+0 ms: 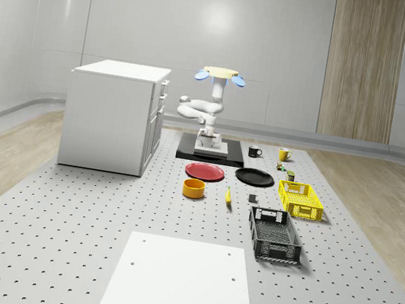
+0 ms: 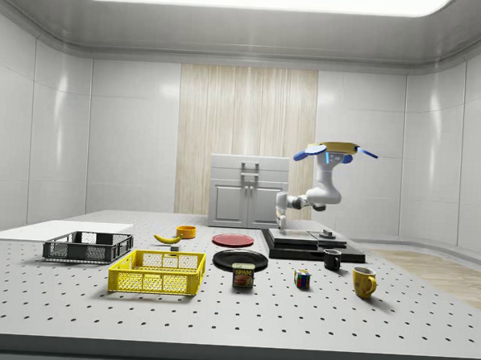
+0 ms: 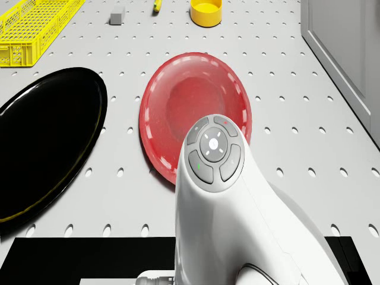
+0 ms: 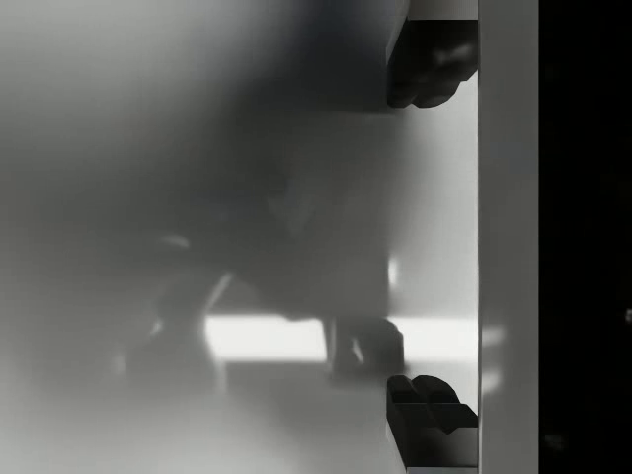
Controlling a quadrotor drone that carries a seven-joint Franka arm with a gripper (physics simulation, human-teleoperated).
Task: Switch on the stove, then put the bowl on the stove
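Note:
The stove (image 1: 210,152) is a black slab with a pale top plate at the back of the table, also in the side view (image 2: 306,241). My drone (image 1: 220,75) hovers over it, and the white arm (image 3: 237,202) folds down to it. The gripper (image 1: 207,132) hangs just above the stove's top, near the edge that faces the plates (image 2: 282,225). In the wrist view the gripper (image 4: 432,237) is open, its dark fingertips (image 4: 430,64) far apart with nothing between them, close to the stove's plate edge (image 4: 506,237). The yellow bowl (image 1: 194,188) stands upright on the table in front of the red plate (image 3: 205,12).
A red plate (image 1: 205,172) and a black plate (image 1: 254,177) lie between stove and bowl. A white cabinet (image 1: 114,115) stands at the whole-scene view's left. A yellow crate (image 1: 300,199), a black crate (image 1: 274,234), a banana (image 1: 228,196) and two mugs (image 1: 254,152) lie to the right.

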